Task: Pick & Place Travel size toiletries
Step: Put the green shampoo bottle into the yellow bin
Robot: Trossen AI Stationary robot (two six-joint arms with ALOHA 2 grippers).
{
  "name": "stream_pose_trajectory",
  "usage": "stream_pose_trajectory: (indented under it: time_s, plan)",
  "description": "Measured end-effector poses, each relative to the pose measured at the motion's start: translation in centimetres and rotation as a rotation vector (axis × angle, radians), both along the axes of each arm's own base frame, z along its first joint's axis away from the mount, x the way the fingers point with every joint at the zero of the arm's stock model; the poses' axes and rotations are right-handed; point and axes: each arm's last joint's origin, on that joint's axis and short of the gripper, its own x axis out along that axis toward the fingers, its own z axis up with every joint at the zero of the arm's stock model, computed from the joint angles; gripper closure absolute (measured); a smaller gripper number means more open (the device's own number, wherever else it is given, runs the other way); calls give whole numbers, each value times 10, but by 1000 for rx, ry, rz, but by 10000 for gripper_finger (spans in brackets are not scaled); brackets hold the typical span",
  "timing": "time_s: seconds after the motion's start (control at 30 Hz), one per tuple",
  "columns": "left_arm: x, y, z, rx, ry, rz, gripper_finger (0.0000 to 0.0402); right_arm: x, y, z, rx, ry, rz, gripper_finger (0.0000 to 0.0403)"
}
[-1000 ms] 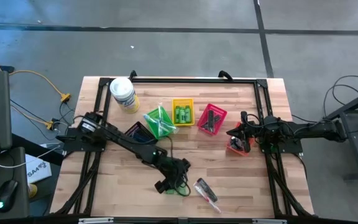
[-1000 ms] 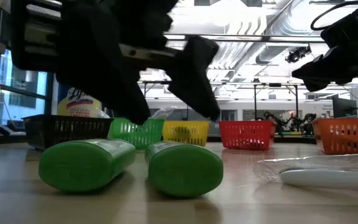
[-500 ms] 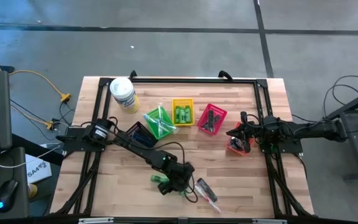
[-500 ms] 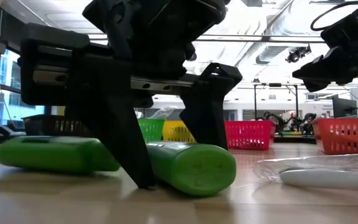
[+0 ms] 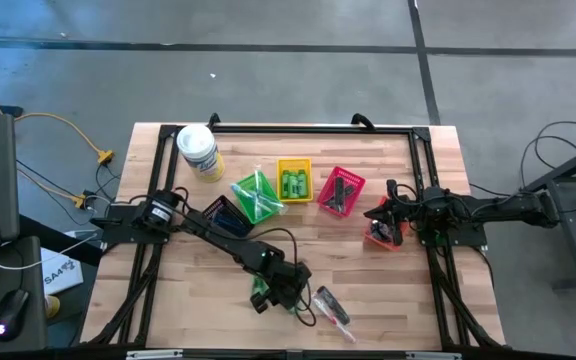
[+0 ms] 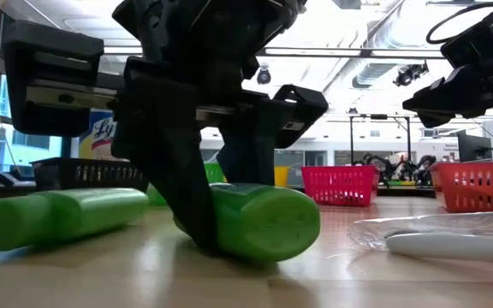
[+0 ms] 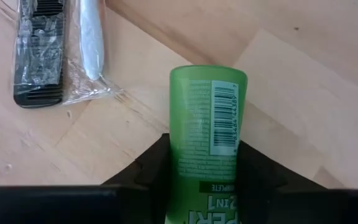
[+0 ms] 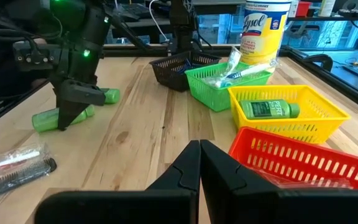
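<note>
The pale wooden tabletop (image 5: pixel 368 290) stands on a grey floor. Near its front edge, the left pincer (image 5: pixel 268 287) clamps a bright green mini bottle (image 7: pixel 207 130) with a barcode label. The right pincer (image 5: pixel 386 222) hangs clenched over an orange basket (image 5: pixel 379 237).

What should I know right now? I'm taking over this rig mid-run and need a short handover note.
Left gripper: down at the table's front, jaws around a green bottle, bottle not yet lifted.
Right gripper: waiting over the orange basket, jaws shut, empty.
Done: bottles in the yellow basket, clear-wrapped items in the green basket, dark items in the red basket.
Left: the held bottle, a second bottle beside it, and a wrapped comb and white item nearby on the table.
</note>
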Motion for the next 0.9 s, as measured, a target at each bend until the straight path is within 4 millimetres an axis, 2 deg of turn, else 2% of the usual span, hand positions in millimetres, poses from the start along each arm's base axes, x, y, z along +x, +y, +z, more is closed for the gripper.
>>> stream_pose_trajectory:
  time_s: [0.07,0.23,0.53,0.77,0.9]
  plan:
    - [0,0,0,3,0,2,279,0,0,0,0,0,1,401]
    - [-6,4,14,48,-20,6,282,0,0,0,0,0,2,401]
    - [-24,21,81,70,-132,38,285,0,0,0,0,2,2,401]
    - [-52,48,129,54,-149,75,285,0,0,-1,0,5,3,401]
    - [-79,66,153,16,-236,95,285,0,0,-1,1,6,3,401]
